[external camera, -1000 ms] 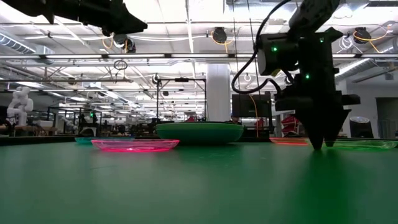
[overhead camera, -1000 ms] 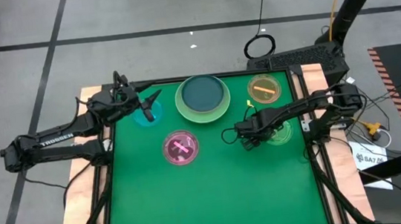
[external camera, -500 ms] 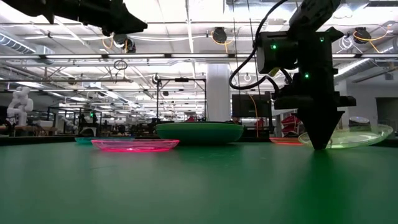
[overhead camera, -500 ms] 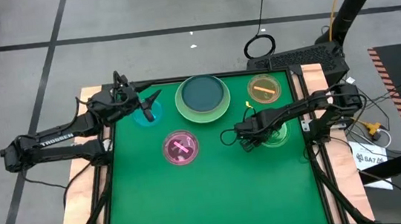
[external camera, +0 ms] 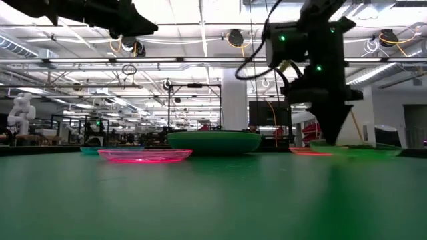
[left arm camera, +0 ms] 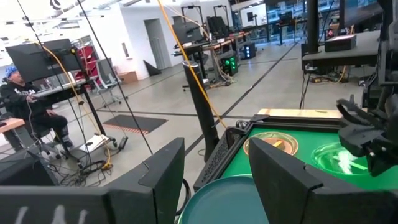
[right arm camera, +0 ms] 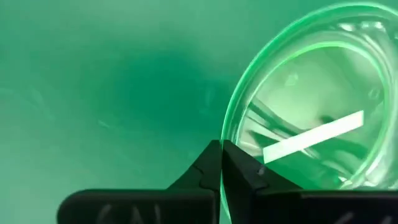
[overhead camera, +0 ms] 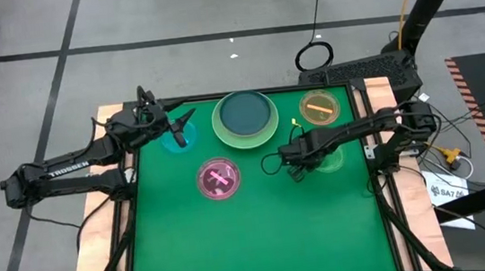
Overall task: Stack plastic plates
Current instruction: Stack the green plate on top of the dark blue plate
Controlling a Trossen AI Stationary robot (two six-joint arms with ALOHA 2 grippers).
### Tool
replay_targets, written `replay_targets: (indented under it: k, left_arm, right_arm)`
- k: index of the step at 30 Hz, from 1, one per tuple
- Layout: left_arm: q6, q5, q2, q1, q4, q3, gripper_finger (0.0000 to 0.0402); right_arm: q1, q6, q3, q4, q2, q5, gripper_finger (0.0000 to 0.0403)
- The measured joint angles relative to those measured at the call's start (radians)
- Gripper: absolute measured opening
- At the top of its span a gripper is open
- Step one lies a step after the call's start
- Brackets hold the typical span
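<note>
The right pincer (right arm camera: 221, 163) grips the green plate's (right arm camera: 311, 106) rim above the table (overhead camera: 262, 233). The left pincer (overhead camera: 182, 120) hangs part open over the blue plate (overhead camera: 174, 140).

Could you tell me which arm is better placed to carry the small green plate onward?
The right. Its gripper is shut on the green plate's rim; the left gripper hangs open above the blue plate.

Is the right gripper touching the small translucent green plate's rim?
Touching: the right wrist view shows the right gripper shut on the small translucent green plate at its rim.
</note>
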Motion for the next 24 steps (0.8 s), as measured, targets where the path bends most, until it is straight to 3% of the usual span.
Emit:
replay_targets:
  k: [7,16,24]
  left_arm:
    - [0.0,0.0,0.0,0.0,-0.002,0.0,0.0186]
    - [-0.001,0.0,0.0,0.0,-0.011,0.0,0.0186]
    - [-0.001,0.0,0.0,0.0,-0.011,0.0,0.0186]
  right_arm:
    - [0.0,-0.091,0.101,-0.027,0.0,0.017,0.0001]
    - [0.009,-0.189,0.286,-0.211,-0.002,0.14,0.0001]
    - [-0.016,-0.392,0.42,-0.212,-0.002,0.218,0.0]
